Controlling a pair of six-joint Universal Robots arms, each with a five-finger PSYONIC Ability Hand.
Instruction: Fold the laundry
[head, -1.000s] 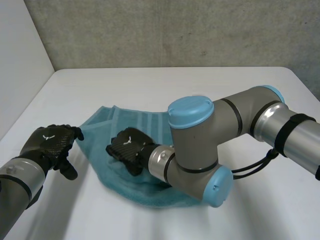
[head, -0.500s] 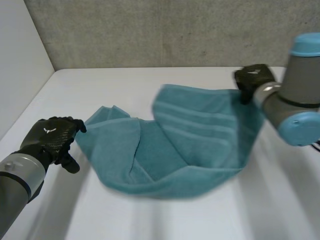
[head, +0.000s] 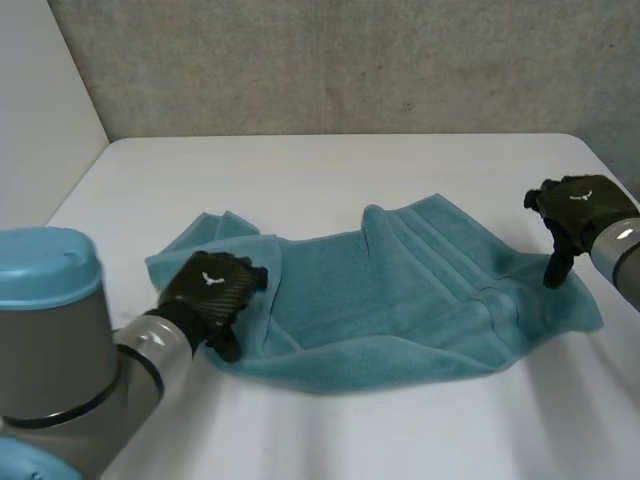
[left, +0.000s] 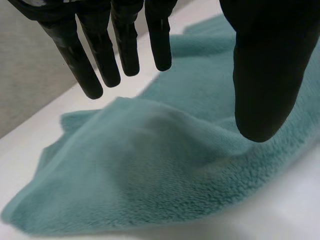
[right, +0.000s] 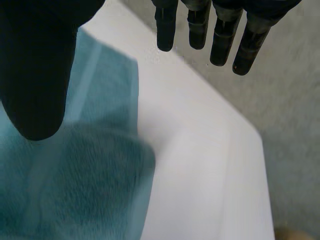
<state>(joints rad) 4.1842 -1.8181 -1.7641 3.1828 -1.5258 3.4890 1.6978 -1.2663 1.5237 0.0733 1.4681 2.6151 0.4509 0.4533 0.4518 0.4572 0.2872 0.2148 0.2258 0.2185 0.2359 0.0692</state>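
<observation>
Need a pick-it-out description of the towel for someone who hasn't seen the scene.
On the white table lies the towel: a teal terry cloth, spread wide and rumpled. The left hand is over its left end, the right hand at its right edge. It is the one soft, coloured thing on the white top.
</observation>
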